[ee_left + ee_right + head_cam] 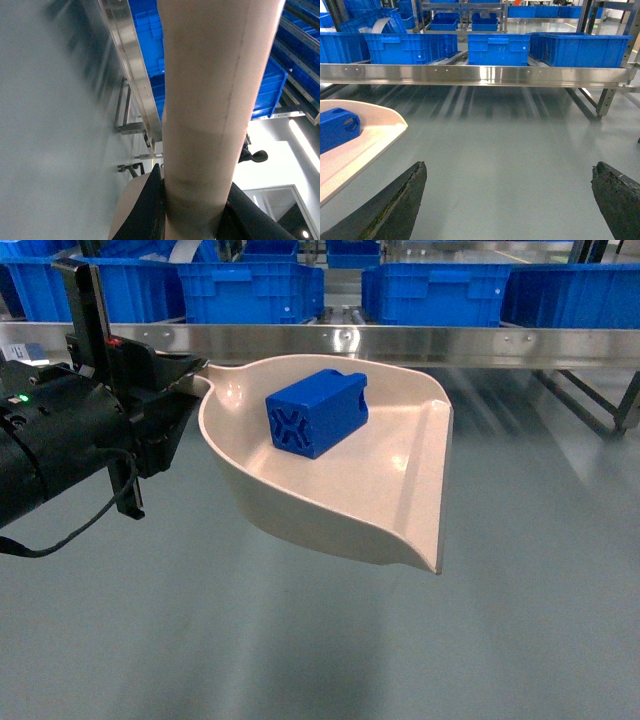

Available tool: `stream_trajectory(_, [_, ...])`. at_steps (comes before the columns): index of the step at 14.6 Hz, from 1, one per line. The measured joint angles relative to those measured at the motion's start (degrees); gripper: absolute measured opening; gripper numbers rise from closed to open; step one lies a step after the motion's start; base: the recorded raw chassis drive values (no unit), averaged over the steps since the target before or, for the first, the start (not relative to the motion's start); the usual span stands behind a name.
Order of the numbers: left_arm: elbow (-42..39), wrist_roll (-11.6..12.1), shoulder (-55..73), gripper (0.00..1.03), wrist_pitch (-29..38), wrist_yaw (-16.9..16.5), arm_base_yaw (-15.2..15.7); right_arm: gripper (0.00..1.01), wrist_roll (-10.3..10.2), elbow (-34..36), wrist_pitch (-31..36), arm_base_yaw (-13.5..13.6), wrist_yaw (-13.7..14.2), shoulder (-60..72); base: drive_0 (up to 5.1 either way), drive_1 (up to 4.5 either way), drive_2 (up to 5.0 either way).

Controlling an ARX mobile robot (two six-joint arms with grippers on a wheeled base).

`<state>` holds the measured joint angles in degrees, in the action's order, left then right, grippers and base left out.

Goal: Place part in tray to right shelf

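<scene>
The blue part (318,412) lies on its side in the beige tray (330,495), X-ribbed end facing me. My left gripper (188,378) is shut on the tray's handle stub (210,100) and holds the tray in the air above the floor. In the left wrist view, black fingers (149,210) press either side of the handle. The right shelf's steel front rail (420,343) runs well behind the tray. In the right wrist view my right gripper (510,172) is open and empty over the floor, with the tray (365,145) and the part (337,127) to its left. It is out of the head view.
Large blue crates (250,290) (497,49) stand in a row on the shelf behind the rail (480,74). Steel shelf legs (602,97) stand at the right. Grey floor (400,640) lies below the tray and in front of the shelf.
</scene>
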<state>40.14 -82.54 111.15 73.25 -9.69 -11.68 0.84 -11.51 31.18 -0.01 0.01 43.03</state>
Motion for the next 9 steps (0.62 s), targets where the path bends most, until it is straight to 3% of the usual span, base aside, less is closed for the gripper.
stream_trajectory(9, [0.0, 0.0, 0.0, 0.17, 0.2, 0.2, 0.0, 0.98, 0.0, 0.0, 0.0, 0.0, 0.0, 0.0, 0.0, 4.08, -4.1])
